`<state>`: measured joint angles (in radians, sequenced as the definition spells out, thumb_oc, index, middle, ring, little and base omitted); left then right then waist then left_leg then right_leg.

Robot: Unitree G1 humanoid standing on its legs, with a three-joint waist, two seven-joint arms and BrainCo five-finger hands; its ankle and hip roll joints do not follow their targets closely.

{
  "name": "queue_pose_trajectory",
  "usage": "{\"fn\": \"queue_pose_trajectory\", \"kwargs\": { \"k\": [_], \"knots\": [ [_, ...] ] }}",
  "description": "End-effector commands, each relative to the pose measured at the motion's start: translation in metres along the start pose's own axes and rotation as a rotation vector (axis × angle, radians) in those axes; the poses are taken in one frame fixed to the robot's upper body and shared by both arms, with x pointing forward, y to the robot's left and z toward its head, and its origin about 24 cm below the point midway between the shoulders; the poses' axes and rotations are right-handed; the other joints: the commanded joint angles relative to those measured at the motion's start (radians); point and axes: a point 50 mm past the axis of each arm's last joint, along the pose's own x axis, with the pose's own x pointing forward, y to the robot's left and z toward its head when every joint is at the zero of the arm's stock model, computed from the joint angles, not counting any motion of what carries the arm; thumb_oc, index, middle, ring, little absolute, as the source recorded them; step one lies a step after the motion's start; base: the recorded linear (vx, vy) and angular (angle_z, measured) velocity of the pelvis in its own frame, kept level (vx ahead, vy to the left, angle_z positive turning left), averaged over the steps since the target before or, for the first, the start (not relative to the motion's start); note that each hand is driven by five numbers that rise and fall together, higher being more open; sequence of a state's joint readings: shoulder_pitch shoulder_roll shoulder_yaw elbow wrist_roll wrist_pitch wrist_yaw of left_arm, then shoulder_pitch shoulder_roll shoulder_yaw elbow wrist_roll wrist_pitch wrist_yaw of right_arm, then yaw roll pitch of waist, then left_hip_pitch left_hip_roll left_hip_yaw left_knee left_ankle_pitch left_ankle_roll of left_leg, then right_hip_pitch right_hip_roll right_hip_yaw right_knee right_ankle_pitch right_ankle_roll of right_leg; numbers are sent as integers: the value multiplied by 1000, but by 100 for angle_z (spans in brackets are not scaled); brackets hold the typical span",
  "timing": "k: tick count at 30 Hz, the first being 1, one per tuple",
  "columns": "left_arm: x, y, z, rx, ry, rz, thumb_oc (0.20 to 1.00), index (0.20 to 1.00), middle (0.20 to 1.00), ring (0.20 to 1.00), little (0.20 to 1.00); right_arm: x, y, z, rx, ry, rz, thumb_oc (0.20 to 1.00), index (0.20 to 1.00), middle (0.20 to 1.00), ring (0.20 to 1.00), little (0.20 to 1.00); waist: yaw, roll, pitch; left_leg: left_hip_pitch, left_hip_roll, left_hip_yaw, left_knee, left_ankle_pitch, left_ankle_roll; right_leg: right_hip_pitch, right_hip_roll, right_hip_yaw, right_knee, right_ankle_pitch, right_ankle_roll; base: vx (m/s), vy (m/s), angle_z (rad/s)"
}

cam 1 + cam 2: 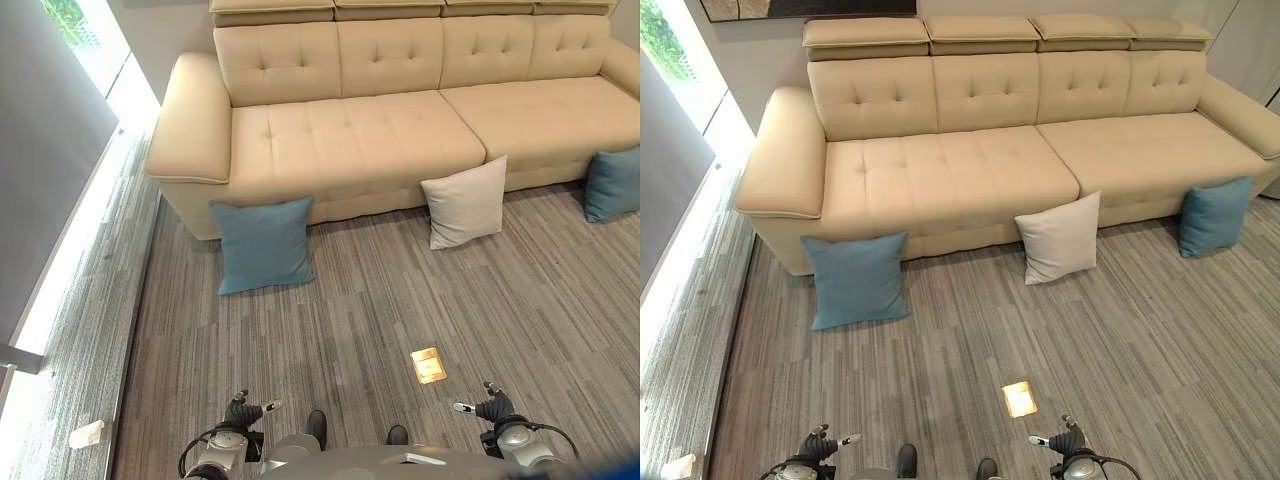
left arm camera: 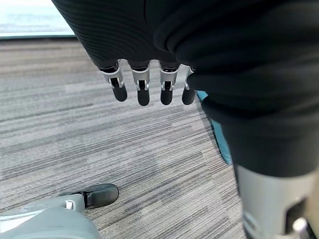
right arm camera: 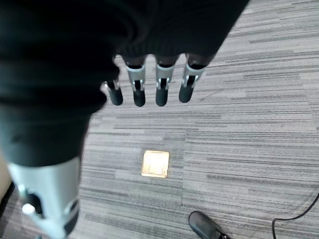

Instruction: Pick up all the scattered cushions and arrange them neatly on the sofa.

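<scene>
Three cushions sit on the floor against the sofa (image 1: 970, 150) front: blue cushion (image 1: 857, 280) at eleven o'clock, white cushion (image 1: 1060, 238) at one, second blue cushion (image 1: 1214, 216) (probably leaning) at two. Left hand (image 2: 144, 87) and right hand (image 3: 149, 87) hang low with relaxed fingers, holding nothing.
</scene>
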<state>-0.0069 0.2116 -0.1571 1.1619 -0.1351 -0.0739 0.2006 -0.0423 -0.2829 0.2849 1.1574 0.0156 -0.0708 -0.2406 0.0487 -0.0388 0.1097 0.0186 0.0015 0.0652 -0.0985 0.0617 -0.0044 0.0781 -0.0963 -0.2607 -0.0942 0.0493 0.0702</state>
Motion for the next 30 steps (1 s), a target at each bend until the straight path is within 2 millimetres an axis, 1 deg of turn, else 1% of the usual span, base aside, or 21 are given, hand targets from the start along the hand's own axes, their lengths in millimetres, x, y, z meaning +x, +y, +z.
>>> {"fn": "queue_pose_trajectory", "kwargs": {
  "k": [1,3,8,11,15,16,18,19,20,24,27,28,29,30],
  "knots": [
    [4,-4,20,36,-55,-8,1000,1000,1000,1000,1000,7,-9,23,-45,-68,-25,1000,1000,1000,1000,1000,23,21,42,39,19,108,11,-71,-32,16,-26,-77,7,-59,63,0,0,0],
    [4,-5,18,32,-48,-10,1000,1000,1000,1000,1000,7,-8,22,-53,-66,-22,1000,1000,1000,1000,1000,26,21,41,39,18,105,11,-71,-31,17,-27,-79,7,-60,63,0,-3,2],
    [3,-4,5,51,5,-4,1000,1000,1000,1000,1000,7,-7,22,-45,-59,-13,1000,1000,1000,1000,1000,32,20,39,32,16,93,11,-65,-34,20,-28,-91,7,-63,61,-3,-9,7],
    [2,-5,3,56,10,-10,1000,1000,1000,1000,1000,6,-6,21,-45,-57,-3,1000,1000,1000,1000,1000,37,20,38,30,16,87,11,-63,-36,22,-28,-101,7,-64,59,8,-19,8],
    [1,-4,-3,60,32,-12,1000,1000,1000,1000,1000,7,-6,22,-43,-60,-1,1000,1000,1000,1000,1000,49,20,40,28,16,70,11,-59,-37,29,-27,-117,7,-70,56,9,-42,13],
    [1,-4,-5,60,41,-13,1000,1000,1000,1000,1000,7,-6,21,-47,-58,-1,1000,1000,1000,1000,1000,56,18,42,28,17,57,11,-58,-40,33,-24,-124,7,-74,54,23,-60,29],
    [1,-2,-3,52,32,-4,1000,1000,1000,1000,1000,7,-8,22,-83,-66,-13,1000,1000,1000,1000,1000,72,17,48,25,19,37,11,-51,-43,36,-19,-136,7,-80,48,13,-98,29],
    [1,-2,-3,52,32,-4,1000,1000,1000,1000,1000,7,-8,22,-83,-66,-13,1000,1000,1000,1000,1000,71,17,48,25,19,36,11,-51,-43,37,-19,-137,7,-80,48,-10,-111,24],
    [2,-2,-2,43,26,-1,1000,1000,1000,1000,1000,7,-9,23,-84,-70,-19,1000,1000,1000,1000,1000,81,16,52,19,23,21,14,-46,-46,37,-15,-145,7,-86,43,-6,-78,25],
    [2,-1,-2,36,25,-3,1000,1000,1000,1000,1000,7,-9,25,-98,-85,-14,1000,1000,1000,1000,1000,98,11,63,2,29,-3,34,-43,-54,43,-8,-167,7,-96,32,-8,-88,38],
    [3,-1,6,36,2,-8,1000,1000,1000,1000,1000,8,-14,27,-98,-95,-26,1000,1000,1000,1000,1000,115,5,93,-54,31,-26,106,-43,-69,45,-8,-200,7,-105,20,-81,-101,47],
    [4,-4,11,40,-17,-15,1000,1000,1000,1000,1000,8,-17,26,-80,-89,-38,1000,1000,1000,1000,1000,118,2,103,-95,28,-25,141,-39,-75,42,-12,-230,7,-108,17,-98,-58,167],
    [4,-5,13,43,-25,-17,1000,1000,1000,1000,1000,8,-19,25,-72,-83,-45,1000,1000,1000,1000,1000,118,1,105,-115,31,-7,156,-36,-76,41,-15,-245,7,-110,16,-37,-79,180],
    [3,-7,13,53,-26,-23,1000,1000,1000,1000,1000,8,-21,21,-63,-65,-54,1000,1000,1000,1000,1000,110,0,98,-121,45,54,161,-55,-76,52,-10,-267,7,-132,15,5,-34,100]
  ]
}}
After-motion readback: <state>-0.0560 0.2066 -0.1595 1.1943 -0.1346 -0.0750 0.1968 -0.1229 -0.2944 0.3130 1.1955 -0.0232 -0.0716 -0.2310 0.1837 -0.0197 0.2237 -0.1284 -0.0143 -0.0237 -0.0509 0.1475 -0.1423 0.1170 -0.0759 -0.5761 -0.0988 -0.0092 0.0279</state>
